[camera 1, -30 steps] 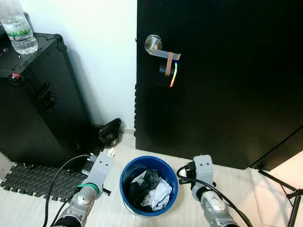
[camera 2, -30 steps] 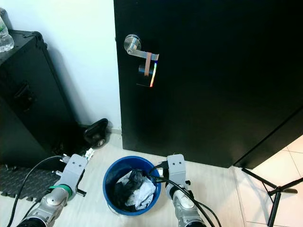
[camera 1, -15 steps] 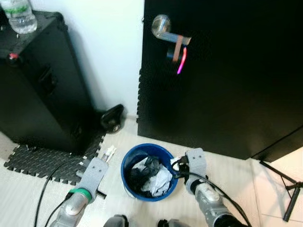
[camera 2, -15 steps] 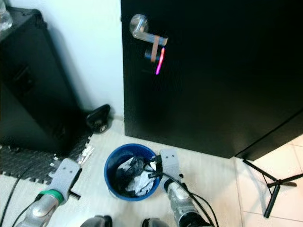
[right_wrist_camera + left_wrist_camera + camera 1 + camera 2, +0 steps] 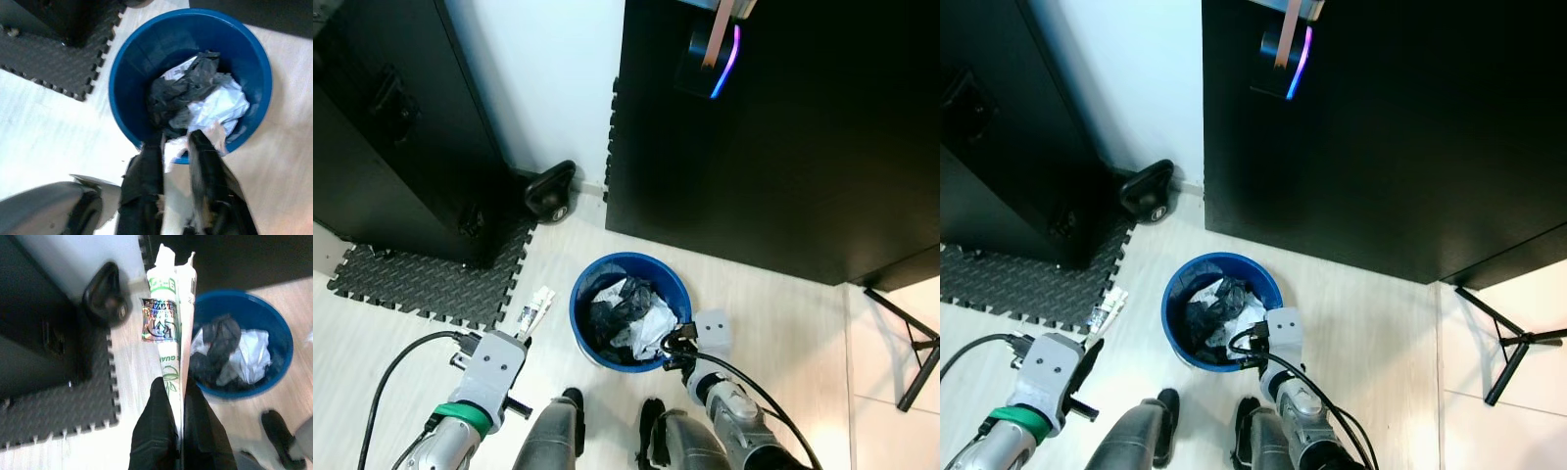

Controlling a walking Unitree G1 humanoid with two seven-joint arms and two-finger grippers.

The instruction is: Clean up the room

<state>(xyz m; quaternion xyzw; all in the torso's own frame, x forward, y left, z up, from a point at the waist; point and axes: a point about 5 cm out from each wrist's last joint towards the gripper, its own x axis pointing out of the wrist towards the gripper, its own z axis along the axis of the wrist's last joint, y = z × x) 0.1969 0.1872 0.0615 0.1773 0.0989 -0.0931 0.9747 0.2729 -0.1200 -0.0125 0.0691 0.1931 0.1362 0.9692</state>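
Looking down at a blue bin (image 5: 630,311) on pale wood floor (image 5: 783,323), stuffed with black and white crumpled trash (image 5: 195,100). Left gripper (image 5: 172,396) low to the left of the bin, jaws clenched on a white and green tube-like wrapper (image 5: 168,318) with a holographic label, its far end reaching toward the bin's rim in the left wrist view. Right gripper (image 5: 175,147) right at the bin's near rim, jaws slightly parted around a scrap of whitish paper (image 5: 215,134) at the edge; cannot tell whether truly grasped. Beyond the bin, a black door (image 5: 783,127) with a purple-lit strip (image 5: 724,64). To the left, a black case (image 5: 391,127) standing on a dark foam mat (image 5: 421,284), a black kettlebell beside it, white wall (image 5: 538,78) behind
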